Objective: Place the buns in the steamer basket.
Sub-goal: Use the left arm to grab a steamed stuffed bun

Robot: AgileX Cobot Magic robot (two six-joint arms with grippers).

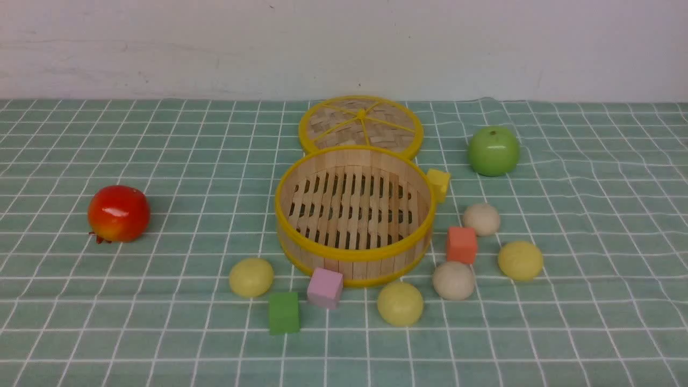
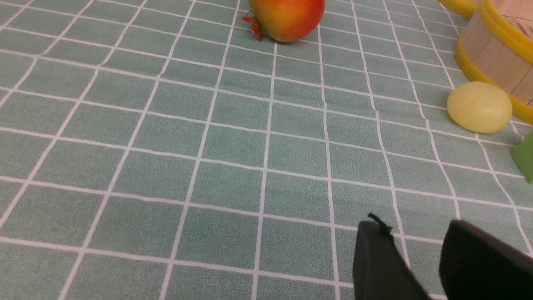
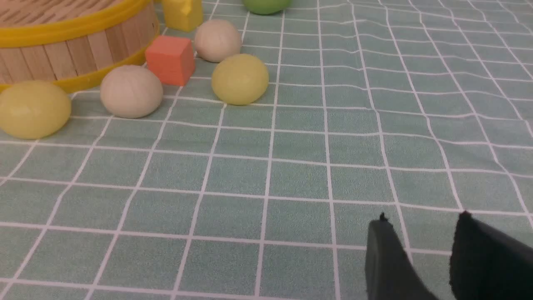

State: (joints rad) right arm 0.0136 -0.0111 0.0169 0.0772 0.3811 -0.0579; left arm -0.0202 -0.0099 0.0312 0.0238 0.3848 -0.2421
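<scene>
Both left gripper [image 2: 414, 227] and right gripper [image 3: 422, 218] hover low over the green checked tablecloth [image 2: 208, 166]. Black jaws stand part-open, empty.

My left jaws stand apart above the worktop [image 2: 187, 166], its green cloth ruled in white squares showing between the two dark tips, with nothing gripped. Well ahead, a red-orange fruit [image 2: 287, 18] sits on the cloth, cut off by the frame's edge. Off to one side, a pale yellow bun [image 2: 479, 107] rests just beside the steamer basket [image 2: 499, 46], whose wooden-slat wall and yellow rims are only partly in frame. A green cube [image 2: 525, 158] edges in near the bun.
</scene>
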